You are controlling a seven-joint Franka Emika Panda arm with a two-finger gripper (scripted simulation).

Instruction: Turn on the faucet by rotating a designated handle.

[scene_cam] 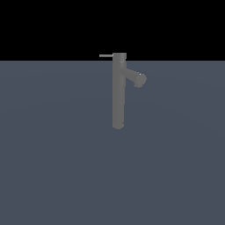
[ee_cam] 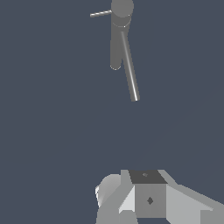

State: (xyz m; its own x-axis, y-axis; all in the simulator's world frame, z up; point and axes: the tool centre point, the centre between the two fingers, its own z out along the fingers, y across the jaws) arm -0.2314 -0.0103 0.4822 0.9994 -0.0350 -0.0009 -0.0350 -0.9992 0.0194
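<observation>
The faucet [scene_cam: 117,92] is a tall dark-grey column standing on the grey floor, with an angled spout stub [scene_cam: 137,79] toward the exterior view's right. The handle [scene_cam: 106,56] is a thin light-grey rod sticking out of the top cap toward the exterior view's left. In the wrist view I see the faucet's cap [ee_cam: 121,8] from above, with the handle [ee_cam: 100,13] beside it. My gripper [ee_cam: 148,192] shows only in the wrist view, as light-grey blocks well short of the faucet and touching nothing. I cannot make out a gap between its fingers.
A flat grey-blue floor [scene_cam: 52,167] surrounds the faucet. A black background lies above its far edge. No other objects are in view.
</observation>
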